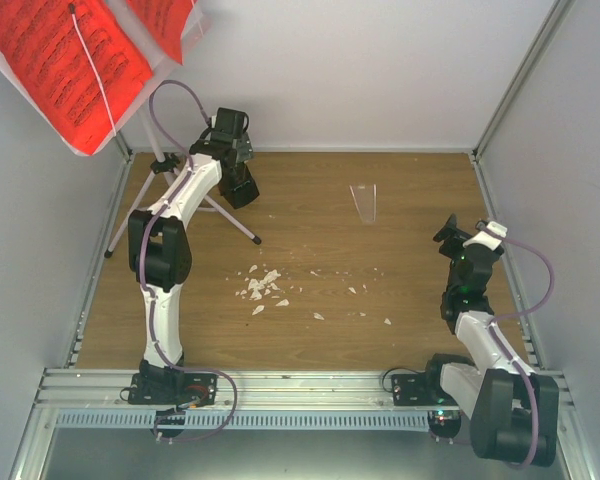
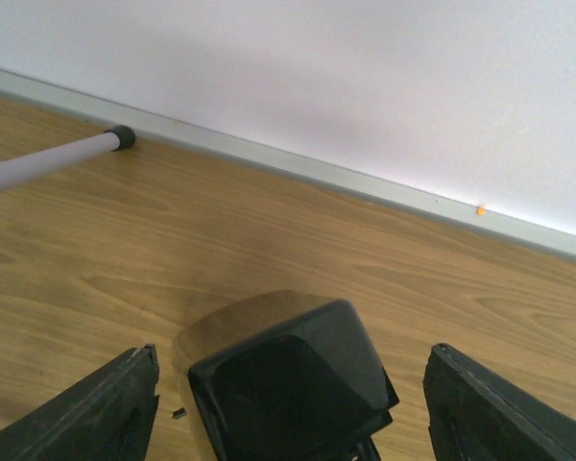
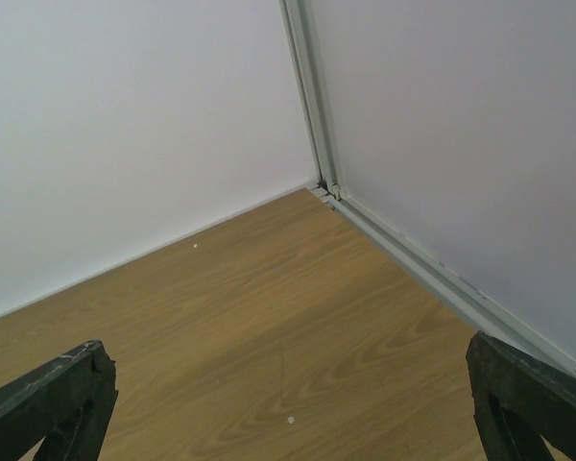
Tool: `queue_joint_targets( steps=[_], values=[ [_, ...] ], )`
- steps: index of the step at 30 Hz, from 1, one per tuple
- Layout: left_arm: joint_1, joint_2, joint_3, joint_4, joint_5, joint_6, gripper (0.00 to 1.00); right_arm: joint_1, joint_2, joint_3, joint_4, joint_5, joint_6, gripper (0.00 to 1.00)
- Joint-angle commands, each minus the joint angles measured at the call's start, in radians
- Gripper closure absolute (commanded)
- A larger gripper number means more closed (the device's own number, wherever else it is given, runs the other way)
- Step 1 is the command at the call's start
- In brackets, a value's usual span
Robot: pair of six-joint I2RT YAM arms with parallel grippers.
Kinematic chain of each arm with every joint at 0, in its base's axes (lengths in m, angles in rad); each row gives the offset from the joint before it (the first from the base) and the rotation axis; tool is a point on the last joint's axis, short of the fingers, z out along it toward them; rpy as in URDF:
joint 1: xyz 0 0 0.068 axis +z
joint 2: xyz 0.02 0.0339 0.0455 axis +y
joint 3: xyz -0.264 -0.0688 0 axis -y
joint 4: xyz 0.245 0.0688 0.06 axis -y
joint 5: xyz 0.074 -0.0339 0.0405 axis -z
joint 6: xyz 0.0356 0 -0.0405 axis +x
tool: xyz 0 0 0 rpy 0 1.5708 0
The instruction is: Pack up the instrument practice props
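The white music stand (image 1: 130, 210) is at the back left on thin tripod legs, and the red sheets of music (image 1: 65, 60) lie on its tilted tray. One stand leg (image 2: 58, 158) shows in the left wrist view. The small black metronome (image 1: 243, 190) sits on the wooden floor near the back wall. My left gripper (image 1: 237, 176) straddles the metronome (image 2: 293, 384). Its jaws are open, with a narrow gap on each side. My right gripper (image 1: 458, 238) is open over bare floor at the right, and nothing is between its fingers (image 3: 62, 389).
White crumbs (image 1: 263, 285) are scattered across the middle of the floor. A small clear plastic piece (image 1: 363, 200) stands towards the back centre. White walls with metal rails close in the back and both sides. A tripod leg (image 1: 235, 225) reaches out beside my left arm.
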State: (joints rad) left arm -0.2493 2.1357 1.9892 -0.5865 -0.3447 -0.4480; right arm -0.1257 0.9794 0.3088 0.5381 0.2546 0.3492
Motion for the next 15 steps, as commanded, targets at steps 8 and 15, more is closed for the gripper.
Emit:
queue_joint_targets(
  steps=[8, 15],
  values=[
    [0.027, 0.047, 0.049, 0.057, 0.02, 0.037, 0.32, -0.007, 0.016, 0.026, 0.004, 0.02, 0.007, 0.01],
    [-0.003, -0.025, -0.038, 0.133, 0.095, 0.104, 0.53, -0.007, 0.022, 0.029, 0.006, 0.023, 0.005, 0.0]
  ],
)
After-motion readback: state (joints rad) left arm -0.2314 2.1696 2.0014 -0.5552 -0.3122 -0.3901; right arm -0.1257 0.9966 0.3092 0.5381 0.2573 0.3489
